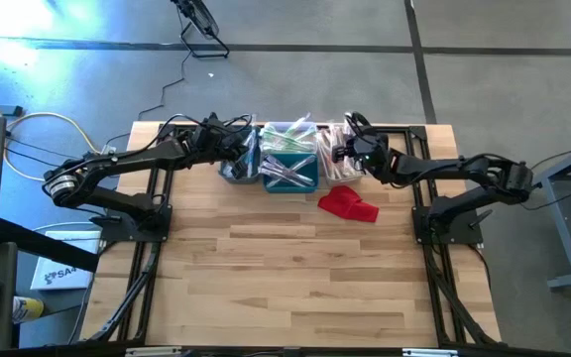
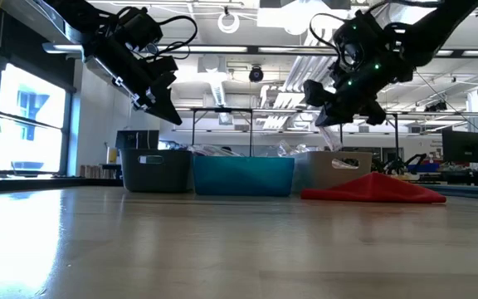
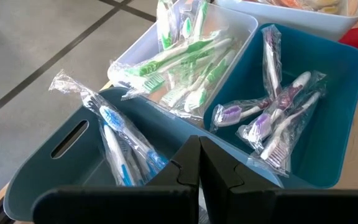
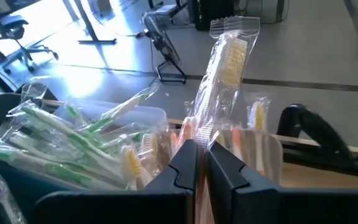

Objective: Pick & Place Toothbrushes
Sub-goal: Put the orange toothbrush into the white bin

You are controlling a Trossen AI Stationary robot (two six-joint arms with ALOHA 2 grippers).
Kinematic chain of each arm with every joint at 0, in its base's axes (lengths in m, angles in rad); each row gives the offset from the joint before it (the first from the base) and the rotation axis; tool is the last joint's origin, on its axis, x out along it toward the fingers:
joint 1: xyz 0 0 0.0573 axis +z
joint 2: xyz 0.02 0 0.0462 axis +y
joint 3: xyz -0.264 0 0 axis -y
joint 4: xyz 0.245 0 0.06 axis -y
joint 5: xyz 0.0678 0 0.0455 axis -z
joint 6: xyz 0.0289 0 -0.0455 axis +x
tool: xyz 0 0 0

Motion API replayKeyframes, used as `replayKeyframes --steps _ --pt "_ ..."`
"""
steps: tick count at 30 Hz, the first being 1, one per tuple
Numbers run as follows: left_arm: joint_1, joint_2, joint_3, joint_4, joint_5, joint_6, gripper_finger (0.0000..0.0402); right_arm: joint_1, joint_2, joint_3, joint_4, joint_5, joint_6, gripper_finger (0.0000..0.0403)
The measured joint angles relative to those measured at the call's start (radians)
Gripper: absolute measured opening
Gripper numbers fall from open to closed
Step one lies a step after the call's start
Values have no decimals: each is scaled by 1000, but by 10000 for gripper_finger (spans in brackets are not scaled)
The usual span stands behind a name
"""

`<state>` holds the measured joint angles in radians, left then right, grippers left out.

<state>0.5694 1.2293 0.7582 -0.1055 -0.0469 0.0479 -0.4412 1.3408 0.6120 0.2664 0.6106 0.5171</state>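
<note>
1. High view: bins (image 1: pixel 290 159) cluster at 12 o'clock by the table's far edge; both arms hang over them. Red cloth (image 1: pixel 348 204) lies just beside, toward 5 o'clock; bare boards nearer give room
2. Low view: both grippers ride clear above the rims
3. Left wrist: left gripper (image 3: pixel 200 163) clenched, empty, over the grey bin (image 3: pixel 51 162) holding blue brushes
4. Right wrist: right gripper (image 4: pixel 201 163) clamps a wrapped yellow toothbrush (image 4: pixel 224 74) upright. Likely mid-carry; next, pick the matching bin and release

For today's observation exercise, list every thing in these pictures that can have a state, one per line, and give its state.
Left tool: shut, empty, above the grey bin.
Right tool: shut on a wrapped yellow toothbrush, lifted above the white bin.
Grey bin: holds blue toothbrushes.
Teal bin: holds purple toothbrushes.
White bin: holds wrapped toothbrushes.
Red cloth: crumpled on the table.
</note>
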Motion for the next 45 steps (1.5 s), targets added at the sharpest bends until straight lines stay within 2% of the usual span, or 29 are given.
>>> replayKeyframes --steps 13,23,31,39,45 --pt "0 0 0 0 3 -4 0 3 202 -23 248 19 -24 7" --pt "0 0 0 0 2 -4 0 3 217 -23 247 16 -54 9" --pt "0 0 0 0 2 -5 0 3 217 -23 246 -67 -54 41" --pt "0 0 0 -1 2 -5 0 3 217 -23 238 -40 -152 61" --pt "0 0 0 -1 2 -5 0 3 217 -23 238 -25 -181 100"
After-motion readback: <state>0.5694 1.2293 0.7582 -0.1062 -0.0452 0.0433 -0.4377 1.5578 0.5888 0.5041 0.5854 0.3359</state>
